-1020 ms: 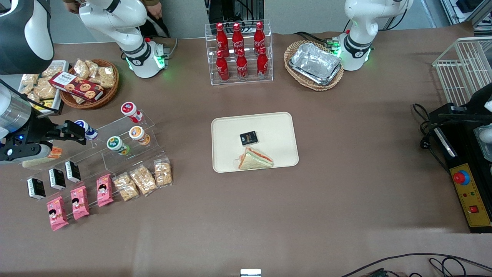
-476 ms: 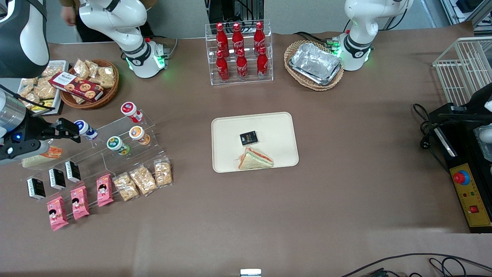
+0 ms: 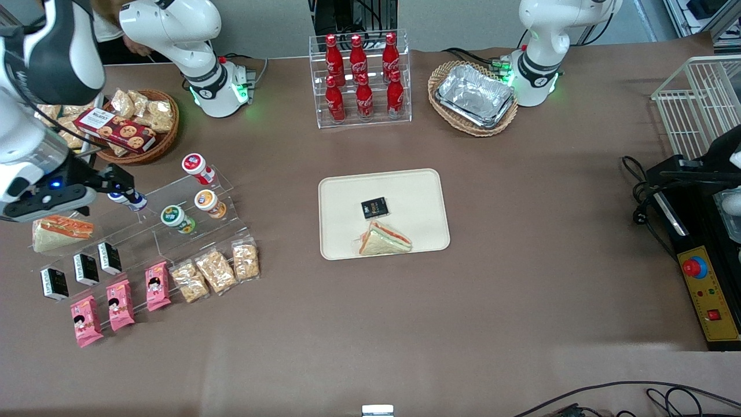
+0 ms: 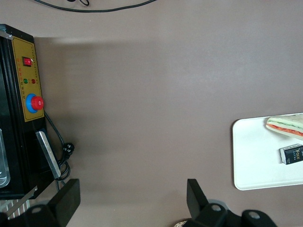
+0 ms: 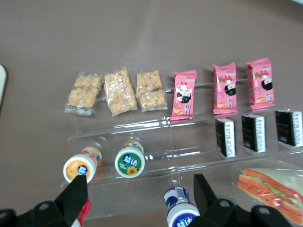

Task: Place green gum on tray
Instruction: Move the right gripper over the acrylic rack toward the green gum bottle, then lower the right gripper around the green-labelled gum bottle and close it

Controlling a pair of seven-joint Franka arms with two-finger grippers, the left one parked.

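Your gripper hangs with fingers spread and empty above the clear tiered rack, over the blue-lidded jar; the green gum sits untouched on the rack's middle step, near the gripper and nearer the front camera, just beside the orange-lidded jar; the tray lies well apart toward the parked arm's end, carrying a sandwich and a black packet.

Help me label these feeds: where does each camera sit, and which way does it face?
Front view: high above the table, looking down; the gripper hangs over the acrylic steps near the green gum.
Right wrist view: looks down past open fingers at the gum.
Left wrist view: looks down at bare table; shares the tray with front view.
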